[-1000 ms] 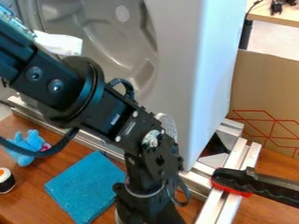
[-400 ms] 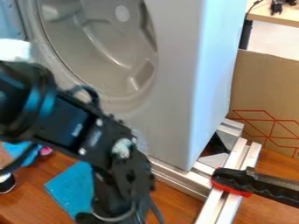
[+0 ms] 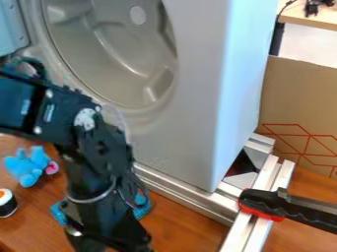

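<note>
Your black two-finger gripper (image 3: pixel 111 240) hangs low, its arm partly hiding the flat blue cloth (image 3: pixel 142 209) on the brown wooden table (image 3: pixel 189 225); you cannot tell how its jaws stand. A light-blue plush toy (image 3: pixel 26 166) lies near a black-and-white, sushi-shaped toy (image 3: pixel 7 204).

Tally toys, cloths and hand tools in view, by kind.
Toys: 2 (blue plush, sushi roll)
Cloths: 1 (blue cloth, partly hidden behind the arm)
Hand tools: 1 (black-and-red tool)
Total: 4
</note>
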